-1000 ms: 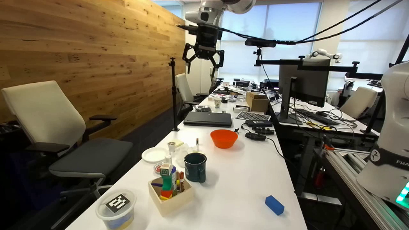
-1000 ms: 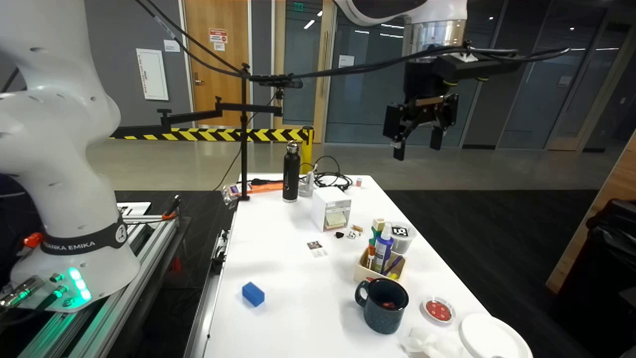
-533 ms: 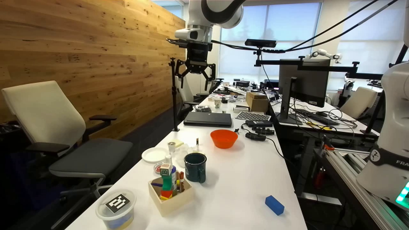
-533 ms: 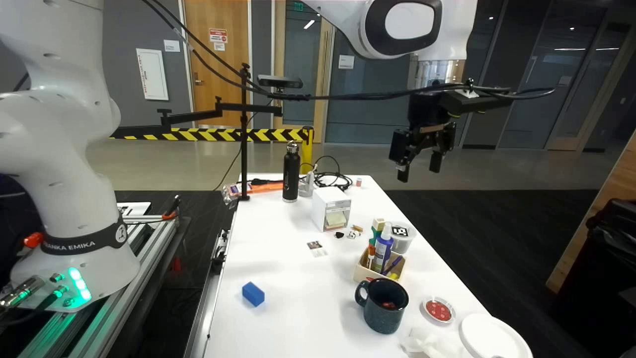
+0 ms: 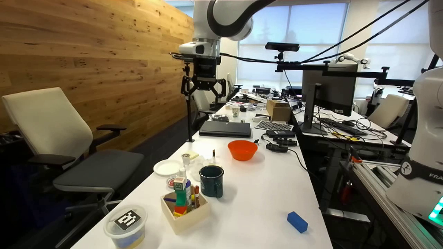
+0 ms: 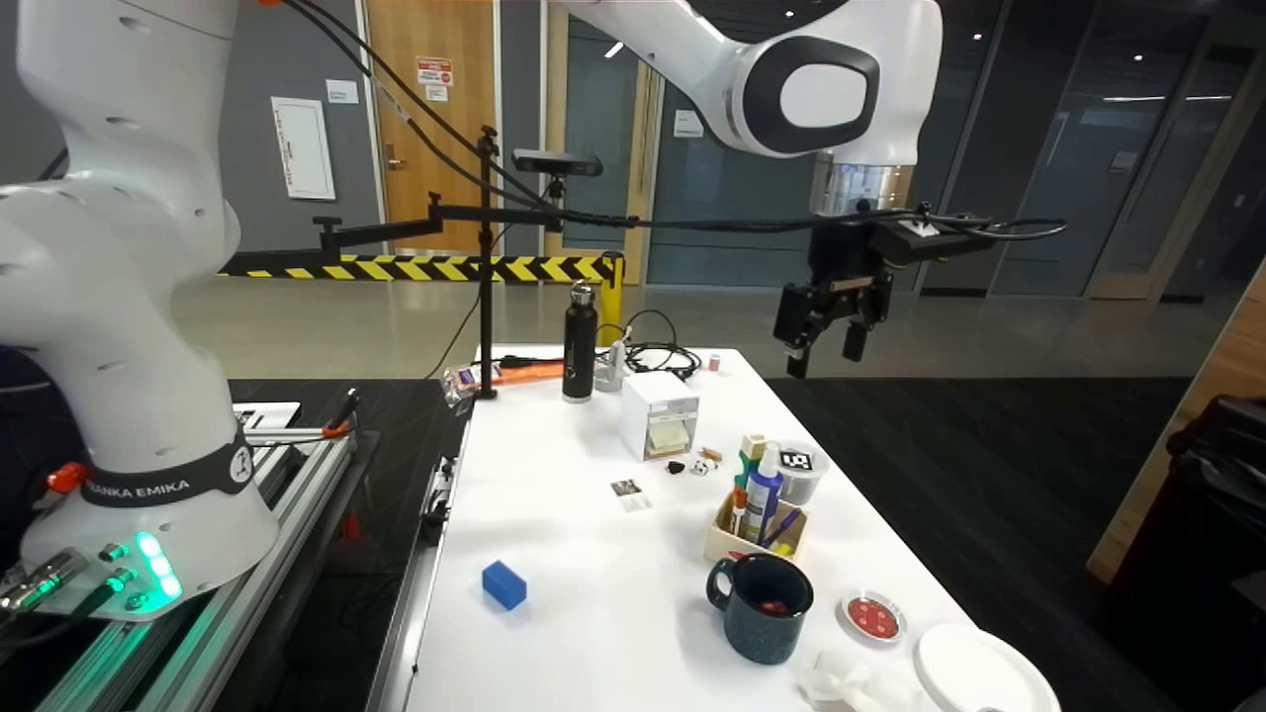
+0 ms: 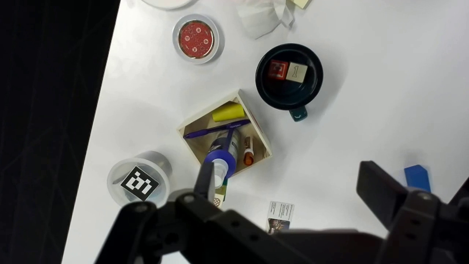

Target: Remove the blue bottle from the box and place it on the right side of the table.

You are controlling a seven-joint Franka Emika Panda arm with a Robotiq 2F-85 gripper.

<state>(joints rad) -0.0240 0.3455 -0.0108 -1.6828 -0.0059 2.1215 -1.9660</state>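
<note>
The blue bottle stands leaning in the small tan box. It has a blue body and a white cap. In an exterior view the bottle is partly hidden by stacked toy blocks in the box. In the wrist view the bottle leans inside the box, its cap partly behind one finger. My gripper is open and empty, high above the white table. In an exterior view the gripper hangs well above the box; it also shows in the wrist view.
A dark mug stands beside the box. A lidded tub stands on the box's other side. A blue block lies near the table edge. An orange bowl and white plate stand farther along. A black bottle stands near a pole.
The arm has come down, lowering my gripper. It has also shifted left in an exterior view. It stays open. The bottle, box and table items have not moved.
</note>
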